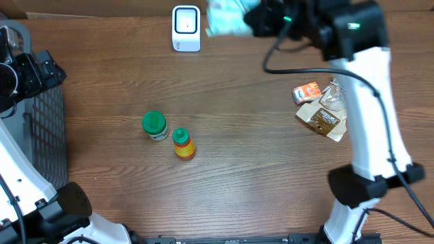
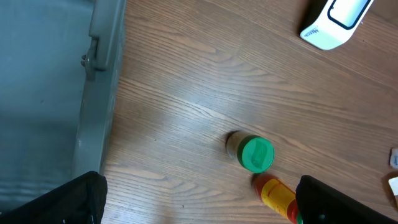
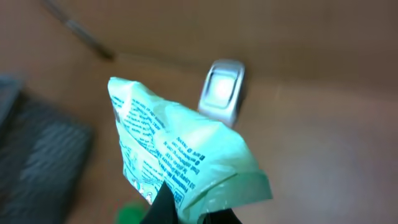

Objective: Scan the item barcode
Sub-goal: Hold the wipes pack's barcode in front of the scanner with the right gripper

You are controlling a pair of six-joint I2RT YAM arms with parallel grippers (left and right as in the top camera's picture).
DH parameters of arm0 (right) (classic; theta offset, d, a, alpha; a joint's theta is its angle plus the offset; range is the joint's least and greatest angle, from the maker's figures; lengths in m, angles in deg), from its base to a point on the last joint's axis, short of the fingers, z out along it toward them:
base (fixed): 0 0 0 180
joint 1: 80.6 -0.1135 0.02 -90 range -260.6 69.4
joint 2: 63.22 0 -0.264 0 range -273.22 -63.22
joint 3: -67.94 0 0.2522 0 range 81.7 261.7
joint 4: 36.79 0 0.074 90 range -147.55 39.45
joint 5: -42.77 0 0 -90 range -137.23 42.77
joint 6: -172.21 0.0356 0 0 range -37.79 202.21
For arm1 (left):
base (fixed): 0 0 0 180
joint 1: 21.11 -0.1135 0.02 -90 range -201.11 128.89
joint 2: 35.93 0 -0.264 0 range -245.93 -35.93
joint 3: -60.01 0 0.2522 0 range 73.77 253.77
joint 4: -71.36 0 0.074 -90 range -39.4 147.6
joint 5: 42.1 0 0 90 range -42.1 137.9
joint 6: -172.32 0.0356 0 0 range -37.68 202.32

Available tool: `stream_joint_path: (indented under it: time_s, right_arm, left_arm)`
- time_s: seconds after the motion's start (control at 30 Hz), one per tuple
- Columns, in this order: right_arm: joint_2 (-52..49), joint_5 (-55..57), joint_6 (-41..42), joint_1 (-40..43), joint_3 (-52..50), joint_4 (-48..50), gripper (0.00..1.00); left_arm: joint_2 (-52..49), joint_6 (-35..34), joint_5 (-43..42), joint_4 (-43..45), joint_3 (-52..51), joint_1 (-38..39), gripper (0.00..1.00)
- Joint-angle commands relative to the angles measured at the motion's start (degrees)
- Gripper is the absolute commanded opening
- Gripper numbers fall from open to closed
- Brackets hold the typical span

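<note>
1. At the far edge of the table (image 1: 237, 135), the right gripper (image 3: 186, 208) pinches a pale green packet (image 3: 180, 155) just beside the scanner (image 3: 222, 90)
2. Turn its printed face, possibly bearing the barcode, squarely toward the scanner's window
3. Left gripper (image 2: 199, 199) hangs wide open, empty

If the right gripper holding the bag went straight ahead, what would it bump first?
Probably the white scanner, which stands beyond the bag pinched in the right gripper. The blur makes depth hard to judge.

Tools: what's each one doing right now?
Left tool: open, empty.
Right tool: shut on the packet.
</note>
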Motion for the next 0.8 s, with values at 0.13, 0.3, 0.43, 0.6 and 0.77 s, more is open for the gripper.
stream_joint_path:
  time_s: [0.13,0.3,0.43,0.6,0.77]
  right_arm:
    - [-12.0,39.3,-22.0,-7.9,-0.5,22.2,0.04]
    - [-20.5,38.6,-44.1,-9.2,-0.5,36.8,0.05]
    - [-26.9,38.7,-57.1,-9.7,-0.5,49.4,0.04]
    - [-32.3,37.9,-64.0,-9.7,-0.5,57.8,0.04]
    - [-35.5,36.1,-70.1,-10.3,-0.5,59.7,0.04]
  left_arm:
    - [-0.3,1.1,-0.1,0.0,-0.2,0.1,1.0]
    - [-0.3,1.1,-0.1,0.0,-0.2,0.1,1.0]
    - [-0.3,1.1,-0.1,0.0,-0.2,0.1,0.99]
    - [-0.3,1.1,-0.1,0.0,-0.2,0.1,0.99]
    - [-0.3,1.1,-0.1,0.0,-0.2,0.1,1.0]
